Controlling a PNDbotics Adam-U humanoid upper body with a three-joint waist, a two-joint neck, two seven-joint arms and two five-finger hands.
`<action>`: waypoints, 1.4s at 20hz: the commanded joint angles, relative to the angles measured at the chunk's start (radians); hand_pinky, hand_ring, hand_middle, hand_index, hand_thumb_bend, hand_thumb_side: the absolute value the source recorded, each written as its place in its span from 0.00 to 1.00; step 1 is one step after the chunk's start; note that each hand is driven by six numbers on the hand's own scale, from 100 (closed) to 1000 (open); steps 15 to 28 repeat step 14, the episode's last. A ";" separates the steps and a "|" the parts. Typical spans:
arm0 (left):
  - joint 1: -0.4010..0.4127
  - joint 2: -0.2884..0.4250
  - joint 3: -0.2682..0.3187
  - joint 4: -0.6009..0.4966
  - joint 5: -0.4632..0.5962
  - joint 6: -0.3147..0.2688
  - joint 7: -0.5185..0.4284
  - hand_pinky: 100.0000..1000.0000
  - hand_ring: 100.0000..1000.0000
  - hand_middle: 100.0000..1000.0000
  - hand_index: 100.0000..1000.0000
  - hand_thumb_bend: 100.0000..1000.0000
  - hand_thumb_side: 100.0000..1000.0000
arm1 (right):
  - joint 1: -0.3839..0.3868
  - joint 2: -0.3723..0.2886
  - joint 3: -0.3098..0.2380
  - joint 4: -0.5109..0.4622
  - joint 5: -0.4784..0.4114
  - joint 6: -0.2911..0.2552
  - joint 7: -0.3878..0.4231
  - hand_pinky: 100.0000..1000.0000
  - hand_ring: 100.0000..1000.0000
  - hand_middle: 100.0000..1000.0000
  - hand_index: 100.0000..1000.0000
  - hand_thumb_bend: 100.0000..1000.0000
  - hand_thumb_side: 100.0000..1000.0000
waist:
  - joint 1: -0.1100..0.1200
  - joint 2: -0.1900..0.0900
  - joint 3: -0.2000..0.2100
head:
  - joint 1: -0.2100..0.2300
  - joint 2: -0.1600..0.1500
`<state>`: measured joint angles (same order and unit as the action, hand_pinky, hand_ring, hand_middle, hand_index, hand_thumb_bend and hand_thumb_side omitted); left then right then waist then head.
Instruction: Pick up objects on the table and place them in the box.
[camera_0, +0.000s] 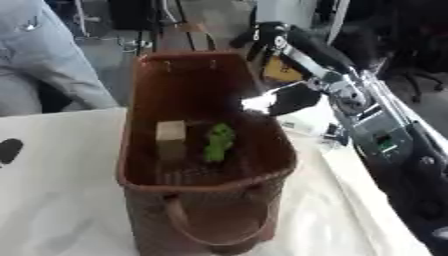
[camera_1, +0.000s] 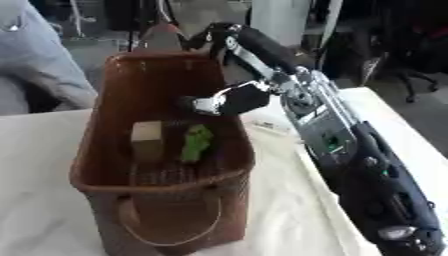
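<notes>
A brown woven basket (camera_0: 157, 200) with loop handles fills the middle of the frame on a table (camera_0: 52, 210) covered in pale cloth, and it serves as the box of the task. On its floor lie two things already: a tan block (camera_0: 171, 135) toward the left and a green, leafy-looking object (camera_0: 219, 141) just beside it to the right. The right hand (camera_1: 234, 99) comes in from the lower right on a long silver and black arm and hangs at the basket's right rim, over the inside. Something pale or shiny (camera_1: 206, 105) shows at its tip, but whether the fingers are curled round it or only catching light I cannot tell. The left hand is in no view. If the hand does carry something, the risk I see is in the release: it sits right at the wall, so a thing let go there could strike the rim and fall outside, toward the white clutter (camera_0: 306, 120) on the table at center right. The arm also passes close to the rim, and a sideways move might catch the wall and push or tip this tall, soft-sided basket. A dark shape (camera_0: 9, 150) lies at the left edge of the table.
</notes>
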<state>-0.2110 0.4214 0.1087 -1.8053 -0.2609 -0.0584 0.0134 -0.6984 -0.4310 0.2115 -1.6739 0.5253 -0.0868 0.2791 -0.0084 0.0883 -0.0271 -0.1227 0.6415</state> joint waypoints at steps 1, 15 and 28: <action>-0.008 0.023 0.012 -0.011 0.001 0.000 0.005 0.64 0.59 0.62 0.77 0.68 0.48 | 0.021 -0.062 -0.045 -0.042 -0.032 0.017 -0.010 0.48 0.61 0.69 0.79 0.60 0.52 | 0.001 -0.009 -0.004 | 0.012 -0.009; -0.011 0.018 0.010 -0.008 -0.002 0.003 0.001 0.64 0.59 0.62 0.77 0.68 0.48 | 0.223 -0.152 -0.164 -0.136 -0.097 0.052 -0.076 0.44 0.58 0.67 0.78 0.60 0.49 | 0.004 0.001 -0.020 | 0.042 -0.019; -0.011 0.018 0.010 -0.008 -0.002 0.003 0.001 0.64 0.59 0.62 0.77 0.68 0.48 | 0.223 -0.152 -0.164 -0.136 -0.097 0.052 -0.076 0.44 0.58 0.67 0.78 0.60 0.49 | 0.004 0.001 -0.020 | 0.042 -0.019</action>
